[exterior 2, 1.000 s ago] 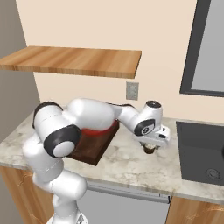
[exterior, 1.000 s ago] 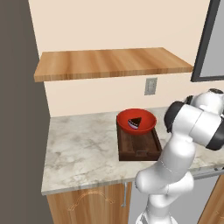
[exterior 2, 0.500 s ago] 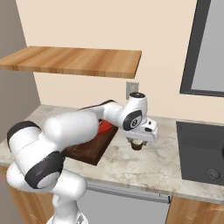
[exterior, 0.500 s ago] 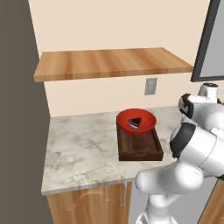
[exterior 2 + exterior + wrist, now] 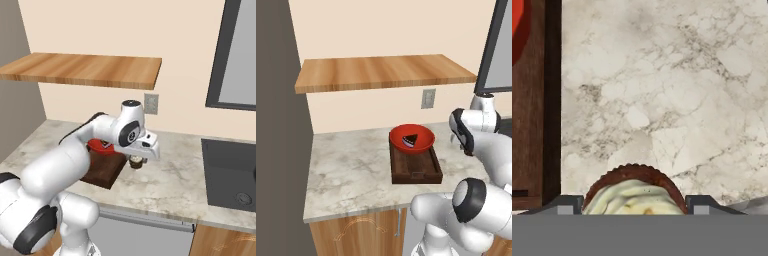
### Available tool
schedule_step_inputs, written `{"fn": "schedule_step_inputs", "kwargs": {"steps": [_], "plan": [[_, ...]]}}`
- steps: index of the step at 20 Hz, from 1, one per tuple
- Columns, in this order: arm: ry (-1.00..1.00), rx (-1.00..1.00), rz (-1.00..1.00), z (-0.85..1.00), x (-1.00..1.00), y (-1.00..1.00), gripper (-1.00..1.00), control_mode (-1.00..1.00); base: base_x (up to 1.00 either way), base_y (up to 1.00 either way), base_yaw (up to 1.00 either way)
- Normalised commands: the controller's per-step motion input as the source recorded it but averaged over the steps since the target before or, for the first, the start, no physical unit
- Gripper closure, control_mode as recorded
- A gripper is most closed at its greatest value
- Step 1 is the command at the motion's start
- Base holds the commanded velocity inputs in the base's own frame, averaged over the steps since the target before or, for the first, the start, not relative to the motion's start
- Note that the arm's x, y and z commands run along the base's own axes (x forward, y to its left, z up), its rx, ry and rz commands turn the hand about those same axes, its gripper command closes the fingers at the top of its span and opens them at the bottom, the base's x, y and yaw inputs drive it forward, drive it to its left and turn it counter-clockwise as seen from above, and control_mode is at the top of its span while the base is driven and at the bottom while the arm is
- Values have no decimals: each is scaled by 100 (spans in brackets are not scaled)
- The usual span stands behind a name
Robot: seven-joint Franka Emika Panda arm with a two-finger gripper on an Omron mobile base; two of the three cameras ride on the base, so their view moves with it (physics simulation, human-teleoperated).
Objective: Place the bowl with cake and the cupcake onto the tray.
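From the left base view I see the red bowl with cake [image 5: 411, 138] sitting on the far end of the dark wooden tray [image 5: 416, 170], its rim overhanging the tray's back edge, with the chocolate wedge lying inside it. The tray lies flat on the marbled worktop [image 5: 351, 170], its handle cutout at the near end, below the wooden shelf [image 5: 381, 72] and the wall outlet [image 5: 428, 98]. In the right base view the arm reaches over the tray, and my tool [image 5: 135, 162] hangs just off the tray's right edge with the cupcake [image 5: 135, 162] between its fingers; it seems to be lifted slightly off the stone, though from this angle I cannot be sure it isn't resting on it. The hand view looks straight down: the cupcake's cream top and dark fluted wrapper [image 5: 634, 192] sit between the two dark fingertips [image 5: 567, 205], which press in from either side, so I read the tool as clamped on the cupcake. Beyond it in that view is bare marble, with the tray's rim [image 5: 553, 100] running along the left side and a sliver of the red bowl [image 5: 519, 25] in the upper left corner. The dark sink [image 5: 230, 172] lies well apart to the right.
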Motion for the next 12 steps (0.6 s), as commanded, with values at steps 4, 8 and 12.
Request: {"fn": "schedule_step_inputs", "kwargs": {"steps": [4,8,12], "plan": [[0,1,-6,31,-21,67,100,-100,0,0,0],[0,3,-6,20,-19,66,100,-100,0,0,0],[-2,8,-3,1,-5,58,100,-100,0,0,0]]}}
